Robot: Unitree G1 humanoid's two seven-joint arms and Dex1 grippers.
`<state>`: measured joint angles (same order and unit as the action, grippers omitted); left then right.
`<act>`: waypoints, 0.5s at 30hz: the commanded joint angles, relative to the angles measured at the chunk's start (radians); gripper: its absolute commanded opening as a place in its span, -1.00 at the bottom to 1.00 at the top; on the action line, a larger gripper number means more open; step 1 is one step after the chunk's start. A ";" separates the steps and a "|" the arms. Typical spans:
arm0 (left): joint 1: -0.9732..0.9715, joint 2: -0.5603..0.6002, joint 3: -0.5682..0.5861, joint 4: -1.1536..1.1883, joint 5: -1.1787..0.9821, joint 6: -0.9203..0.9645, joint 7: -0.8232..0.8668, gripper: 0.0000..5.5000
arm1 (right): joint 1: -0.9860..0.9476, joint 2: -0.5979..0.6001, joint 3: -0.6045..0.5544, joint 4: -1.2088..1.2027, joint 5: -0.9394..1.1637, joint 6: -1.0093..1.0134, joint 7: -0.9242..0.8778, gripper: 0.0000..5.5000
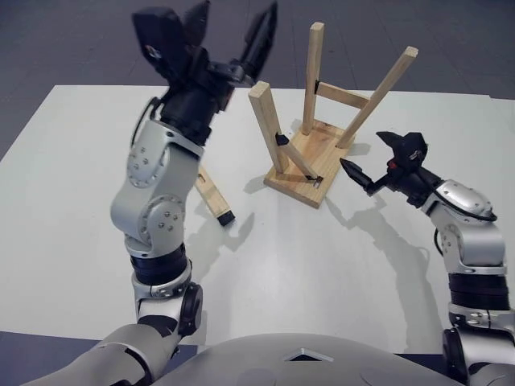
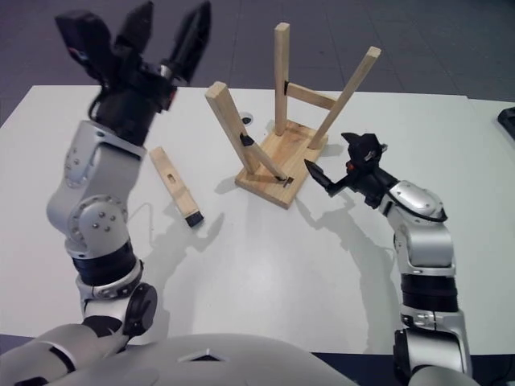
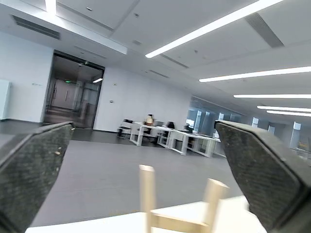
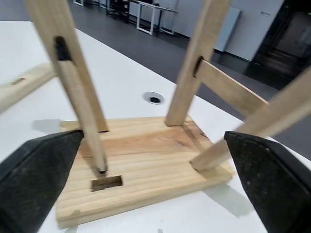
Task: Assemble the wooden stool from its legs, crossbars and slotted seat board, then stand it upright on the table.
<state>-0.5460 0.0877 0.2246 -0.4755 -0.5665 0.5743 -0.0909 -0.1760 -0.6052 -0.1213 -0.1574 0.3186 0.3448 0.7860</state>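
The seat board (image 1: 310, 150) lies flat on the white surface (image 1: 322, 273), towards its far side, legs pointing up. Three legs are seated in it. The near leg (image 1: 269, 129) leans to the left. The two far legs, one upright (image 1: 313, 76) and one slanting right (image 1: 382, 92), are joined by a crossbar (image 1: 344, 94). A second crossbar (image 4: 90, 126) runs down from the near leg to the board, ending just beside an open slot (image 4: 107, 183). A loose leg (image 2: 173, 183) lies flat to the left, long axis diagonal, black-capped end nearest the robot. The left gripper (image 1: 235, 20) is raised high, jaws apart, holding nothing. The right gripper (image 1: 360, 149) sits low beside the board's right edge, jaws apart, touching nothing.
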 commanded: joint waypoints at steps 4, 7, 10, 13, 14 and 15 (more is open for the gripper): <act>0.012 0.197 0.004 0.195 0.117 -0.023 -0.077 0.95 | -0.009 -0.017 0.131 0.030 -0.038 -0.047 0.097 0.96; -0.011 0.195 -0.036 0.282 0.178 -0.066 -0.076 0.79 | -0.023 0.018 0.156 0.098 -0.070 -0.076 0.064 0.85; -0.036 0.195 -0.117 0.360 0.264 -0.104 -0.078 0.63 | -0.028 0.045 0.167 0.159 -0.090 -0.100 0.042 0.69; -0.049 0.179 -0.169 0.391 0.304 -0.127 -0.095 0.45 | -0.036 0.069 0.180 0.212 -0.097 -0.114 0.038 0.52; -0.053 0.173 -0.177 0.392 0.305 -0.127 -0.101 0.39 | -0.036 0.077 0.184 0.225 -0.100 -0.120 0.037 0.46; -0.058 0.166 -0.184 0.385 0.303 -0.125 -0.106 0.33 | -0.039 0.087 0.187 0.242 -0.104 -0.122 0.030 0.41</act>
<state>-0.5743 0.2672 0.0634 -0.0916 -0.2737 0.4555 -0.1831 -0.1961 -0.5409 0.0527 0.0473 0.2247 0.2329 0.8243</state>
